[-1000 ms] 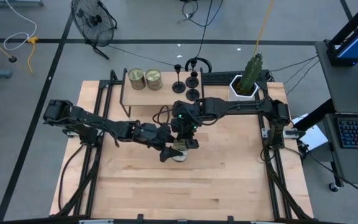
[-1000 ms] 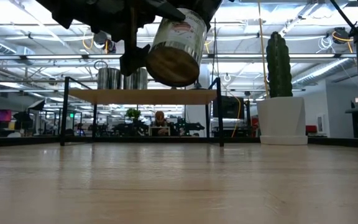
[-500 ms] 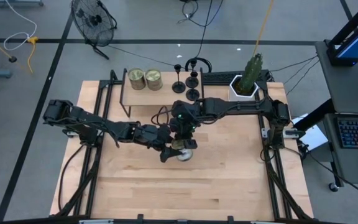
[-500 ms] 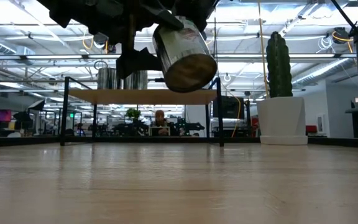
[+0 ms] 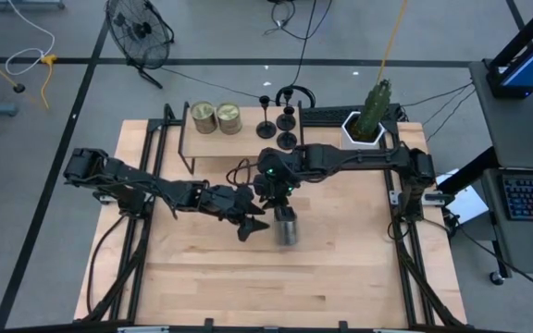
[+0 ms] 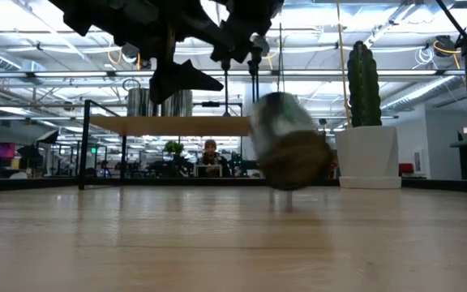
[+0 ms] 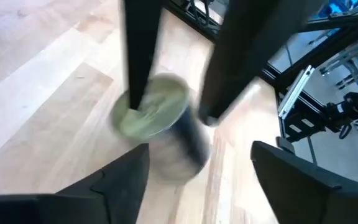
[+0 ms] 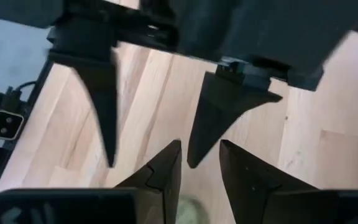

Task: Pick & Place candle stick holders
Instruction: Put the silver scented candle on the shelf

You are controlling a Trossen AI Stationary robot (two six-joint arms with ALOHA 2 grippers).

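Note:
Three black candle stick holders stand on their round bases at the right end of a low wooden shelf at the table's far side. A greenish-gold jar candle is blurred, low over the table's middle, tipped on its side; it also shows in the low view and the left wrist view. My left gripper is open just left of the jar. My right gripper is open above it, on its far side. No gripper is near the holders.
Two more jar candles stand on the shelf's left part. A white pot with a cactus stands at the far right. Bare wood lies on the near half of the table.
The jar candle hung tilted between the two grippers and swung its bottom toward the right. It has now dropped out from under them toward the table, a little to the right and nearer. Both grippers have stayed about where they were.

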